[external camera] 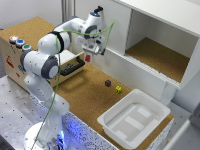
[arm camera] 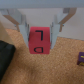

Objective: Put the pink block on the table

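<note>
1. The tool (arm camera: 40,27) is closed on the pink block (arm camera: 40,41), its two fingers pressing the cube's opposite sides; the block sits between the fingertips and hangs just below them.
2. In the exterior view the block (external camera: 88,58) shows as a small red speck under the tool (external camera: 90,51), apparently above the desk (external camera: 82,90) and not touching it.
3. The desk lies straight beneath the block, so the coming move is a plain descent.
4. The dark purple cube (external camera: 107,83) and the yellow-green cube (external camera: 118,89) rest close together, toward the exterior view's right.
</note>
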Controlling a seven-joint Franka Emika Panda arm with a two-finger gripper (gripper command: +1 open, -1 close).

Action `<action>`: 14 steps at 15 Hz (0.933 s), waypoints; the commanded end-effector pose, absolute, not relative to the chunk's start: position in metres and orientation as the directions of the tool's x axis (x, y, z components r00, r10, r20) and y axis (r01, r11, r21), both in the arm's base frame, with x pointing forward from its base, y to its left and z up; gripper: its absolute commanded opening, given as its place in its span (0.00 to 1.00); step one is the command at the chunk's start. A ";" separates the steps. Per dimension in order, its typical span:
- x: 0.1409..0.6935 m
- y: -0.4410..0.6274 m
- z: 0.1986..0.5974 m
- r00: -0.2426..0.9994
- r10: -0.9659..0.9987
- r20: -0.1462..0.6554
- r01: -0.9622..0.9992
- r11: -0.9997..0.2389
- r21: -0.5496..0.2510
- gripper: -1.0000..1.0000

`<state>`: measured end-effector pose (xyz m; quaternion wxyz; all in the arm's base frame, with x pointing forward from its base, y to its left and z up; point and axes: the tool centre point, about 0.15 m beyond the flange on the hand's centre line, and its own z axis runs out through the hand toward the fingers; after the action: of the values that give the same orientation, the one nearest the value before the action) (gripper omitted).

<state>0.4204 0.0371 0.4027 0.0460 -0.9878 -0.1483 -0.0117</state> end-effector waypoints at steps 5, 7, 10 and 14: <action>0.456 0.048 0.319 0.939 0.334 0.084 0.333 -0.943 0.028 0.00; 0.458 0.060 0.302 0.923 0.376 0.082 0.375 -0.927 0.036 0.00; 0.461 0.071 0.282 0.909 0.406 0.089 0.405 -0.914 0.032 0.00; 0.472 0.056 0.267 0.939 0.337 0.076 0.340 -0.940 -0.038 0.00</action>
<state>0.4572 0.0628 0.2972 0.0233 -0.9797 -0.1953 -0.0380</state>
